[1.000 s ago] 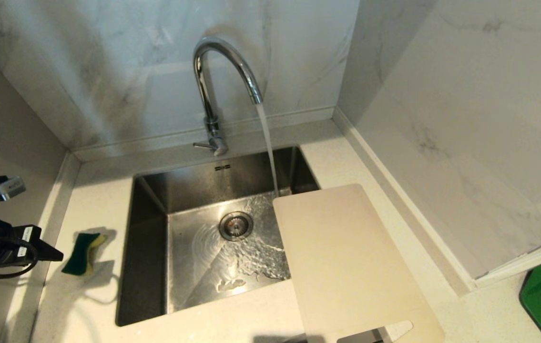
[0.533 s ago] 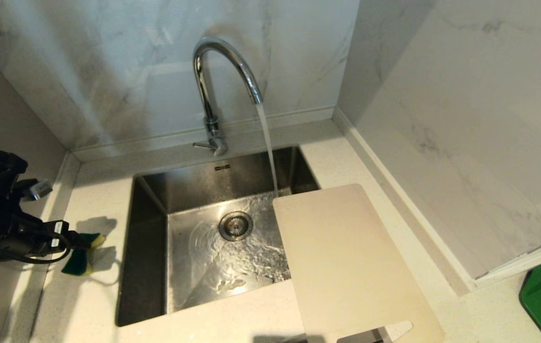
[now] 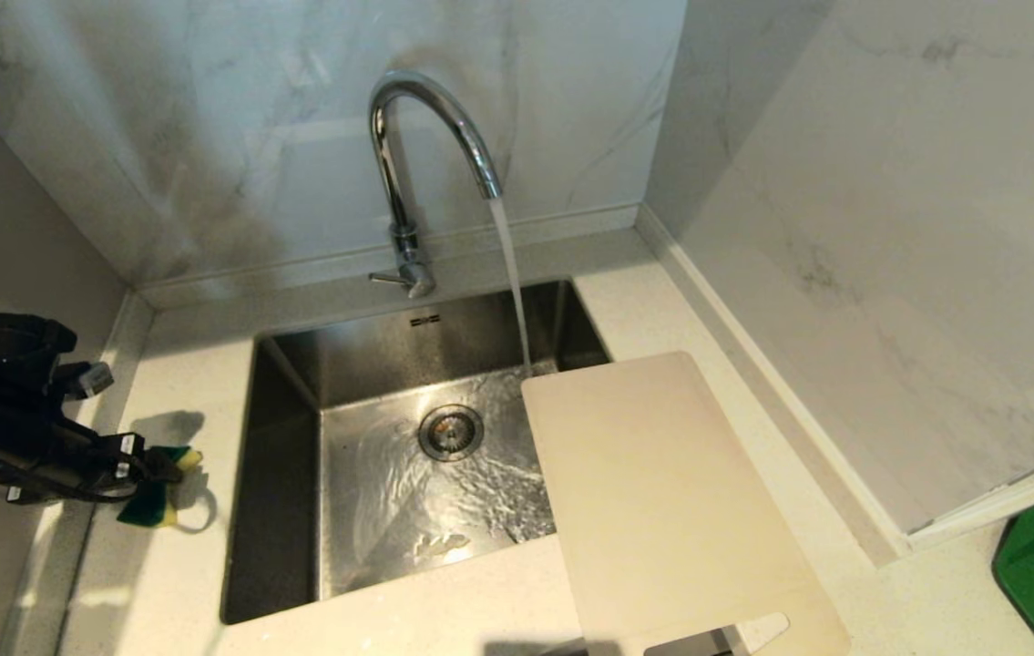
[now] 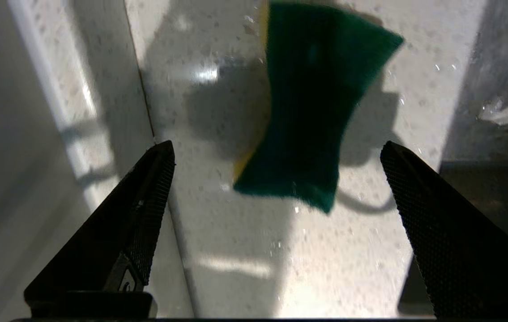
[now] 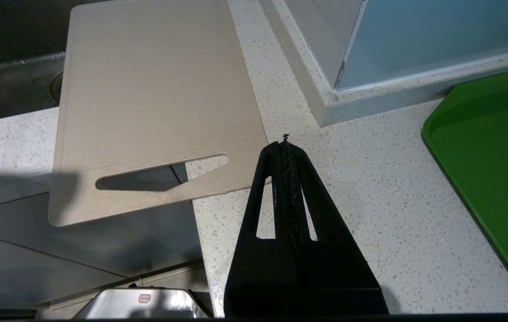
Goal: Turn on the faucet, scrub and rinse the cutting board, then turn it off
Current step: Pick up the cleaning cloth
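The faucet (image 3: 430, 155) was running, its stream falling into the sink (image 3: 284, 474) just beside the far short edge of the board (image 3: 662, 501). The board lay on the table (image 3: 170, 583) at the sink's right side, its far corner overhanging the basin and its slotted handle end nearest the robot; it showed no wetting that could be made out, so scrubbing and rinsing were judged not yet begun. The left gripper (image 4: 276, 174) hung over the table left of the sink with its fingers (image 4: 146, 210) wide apart and nothing between them. The sponge (image 4: 303, 107), green face up with a yellow layer at its edge, lay flat on the table directly ahead of the fingertips, not yet between them. Its long axis ran roughly along the line of approach, so the fingers stood either side of its narrow width, which was judged a suitable alignment for a grasp across the short dimension. The coming move appeared to call for a short advance and descent until the fingers bracketed the sponge. The left arm was much the nearer to it. The right gripper (image 5: 286, 145) sat parked above the table by the board's handle end, fingers pressed together and empty, with a green tray (image 5: 495, 170) to its side.
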Motion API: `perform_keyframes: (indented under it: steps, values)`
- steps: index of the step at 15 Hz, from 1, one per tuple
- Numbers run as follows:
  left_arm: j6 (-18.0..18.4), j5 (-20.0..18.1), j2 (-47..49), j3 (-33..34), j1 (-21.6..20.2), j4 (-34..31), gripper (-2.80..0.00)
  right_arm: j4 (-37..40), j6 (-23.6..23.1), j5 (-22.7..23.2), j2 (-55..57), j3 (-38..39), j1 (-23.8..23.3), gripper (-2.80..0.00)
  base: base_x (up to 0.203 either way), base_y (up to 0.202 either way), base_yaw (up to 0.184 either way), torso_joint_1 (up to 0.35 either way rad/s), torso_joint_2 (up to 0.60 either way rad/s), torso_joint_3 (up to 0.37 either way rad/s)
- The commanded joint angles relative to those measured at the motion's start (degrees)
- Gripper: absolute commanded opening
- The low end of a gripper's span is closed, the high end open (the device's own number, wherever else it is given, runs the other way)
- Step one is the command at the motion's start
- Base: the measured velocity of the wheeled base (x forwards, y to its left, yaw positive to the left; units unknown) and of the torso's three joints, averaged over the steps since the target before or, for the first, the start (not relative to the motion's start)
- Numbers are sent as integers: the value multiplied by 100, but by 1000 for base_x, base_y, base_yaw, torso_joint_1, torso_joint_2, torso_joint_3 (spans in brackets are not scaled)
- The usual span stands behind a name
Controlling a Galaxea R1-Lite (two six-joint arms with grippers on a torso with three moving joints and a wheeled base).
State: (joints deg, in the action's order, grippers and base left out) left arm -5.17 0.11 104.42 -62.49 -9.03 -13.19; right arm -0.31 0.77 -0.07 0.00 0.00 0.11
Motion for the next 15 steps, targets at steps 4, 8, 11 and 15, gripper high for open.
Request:
perform_keyframes:
  steps: [4, 8, 11, 15]
  values:
    - [-10, -12, 501, -71, -28, 290, 0, -4, 2, -1, 0, 0, -2, -280, 0, 0, 0, 0, 0, 0]
    - [-36, -80, 518, -132, -28, 290, -280, -4, 2, -1, 0, 0, 3, -280, 0, 0, 0, 0, 0, 0]
    - [-126, -233, 521, -181, -61, 284, -280, -4, 2, -1, 0, 0, -2, -280, 0, 0, 0, 0, 0, 0]
    - [-274, -363, 471, -261, 18, 229, -280, -4, 11, -1, 0, 0, -2, -280, 0, 0, 0, 0, 0, 0]
